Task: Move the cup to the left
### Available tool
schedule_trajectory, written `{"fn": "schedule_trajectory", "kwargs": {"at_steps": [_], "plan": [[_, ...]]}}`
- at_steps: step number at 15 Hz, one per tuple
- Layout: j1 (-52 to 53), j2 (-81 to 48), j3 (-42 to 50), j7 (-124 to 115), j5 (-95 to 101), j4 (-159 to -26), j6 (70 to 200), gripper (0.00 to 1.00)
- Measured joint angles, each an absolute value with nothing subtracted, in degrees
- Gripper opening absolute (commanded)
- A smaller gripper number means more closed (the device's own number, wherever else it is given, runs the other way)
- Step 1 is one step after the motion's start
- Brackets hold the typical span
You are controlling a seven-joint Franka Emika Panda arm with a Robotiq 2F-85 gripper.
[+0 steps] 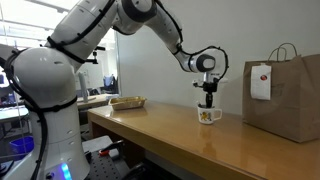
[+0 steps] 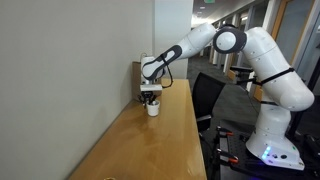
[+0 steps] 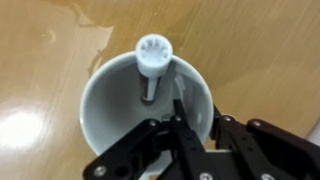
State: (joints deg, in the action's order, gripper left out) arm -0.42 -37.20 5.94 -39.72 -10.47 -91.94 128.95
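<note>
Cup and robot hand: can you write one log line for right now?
gripper | fingers astride rim of cup | cup standing on wooden table | grip unclear

In an exterior view a brown paper bag with a white label stands at three o'clock on the wooden table, a shallow tan tray well apart at nine o'clock. In an exterior view a grey wall lines the table's nine o'clock side, a black chair its three o'clock.
</note>
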Motion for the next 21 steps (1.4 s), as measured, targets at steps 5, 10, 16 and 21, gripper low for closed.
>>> {"fn": "schedule_trajectory", "kwargs": {"at_steps": [5, 10, 16, 21], "plan": [[2.07, -37.08, 7.61, -40.23, -8.05, -92.16, 128.98, 0.03], [6.11, -34.88, 8.17, -40.96, -4.58, -95.37, 129.04, 0.03], [11.78, -27.19, 7.64, -40.98, -0.07, -106.01, 131.81, 0.03], [16.3, -21.36, 5.85, -41.48, 8.42, -116.86, 132.51, 0.03]]}}
